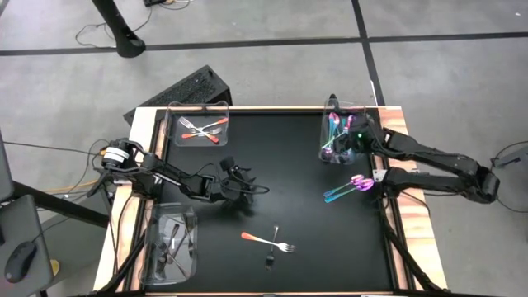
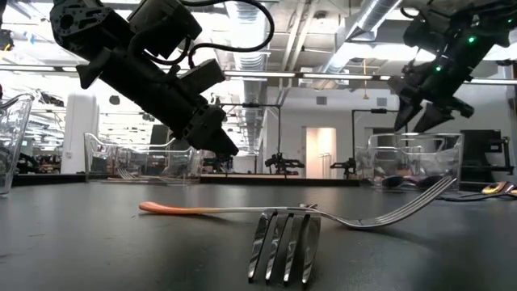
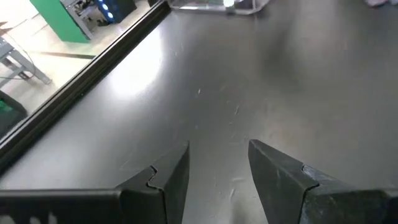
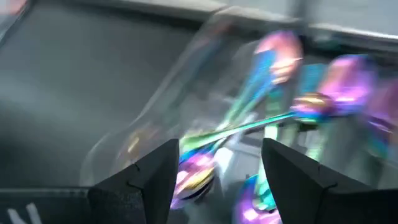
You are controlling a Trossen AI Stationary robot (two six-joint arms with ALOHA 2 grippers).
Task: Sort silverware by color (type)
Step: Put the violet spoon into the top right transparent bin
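My right wrist picture is smeared, so the iridescent purple-teal pieces [image 4: 273, 118] in the clear bin [image 1: 327, 136] at the upper right of the high view blur together there. My right gripper [image 1: 345, 142] hangs open and empty over that bin, and my left gripper [image 1: 245, 191], also open and empty, sits left of centre. An orange-handled fork [image 1: 268, 241] lies lower centre, handle pointing left, crossed by a dark fork [image 1: 273, 247]; two iridescent spoons [image 1: 351, 187] lie right of centre, handles left.

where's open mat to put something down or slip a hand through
The widest bare stretch of mat lies between the orange bin and the iridescent bin. There is more between the left gripper and the loose iridescent spoons. It is tighter at the near middle around the crossed forks, and around the right gripper, open over its bin.
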